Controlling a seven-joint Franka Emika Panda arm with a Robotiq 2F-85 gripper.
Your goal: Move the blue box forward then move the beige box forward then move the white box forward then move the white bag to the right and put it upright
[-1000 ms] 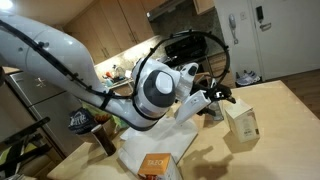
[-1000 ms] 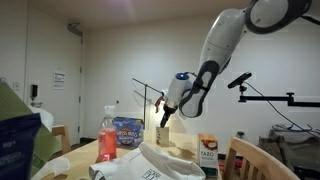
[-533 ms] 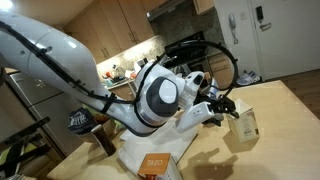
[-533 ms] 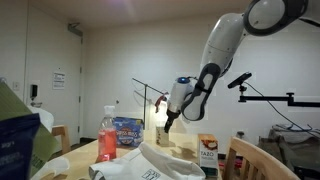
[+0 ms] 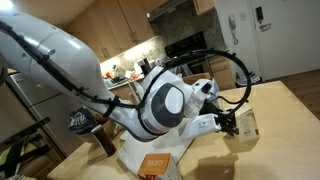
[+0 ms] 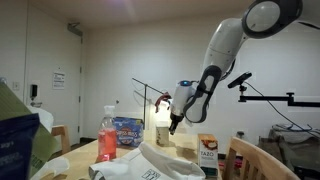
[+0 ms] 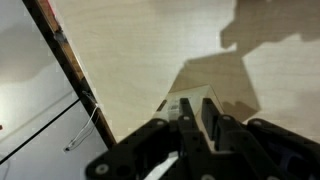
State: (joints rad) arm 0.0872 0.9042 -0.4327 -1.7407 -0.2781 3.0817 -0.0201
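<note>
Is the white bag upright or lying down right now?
Lying down: in both exterior views the white bag sits slumped and crumpled on the table.

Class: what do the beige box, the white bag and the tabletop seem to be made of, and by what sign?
Beige box: probably matte cardboard, judging by its flat faces and sharp edges. White bag: likely soft cloth, as it lies crumpled in folds. Tabletop: pale wood or wood-look laminate, with faint grain and a low sheen.
</note>
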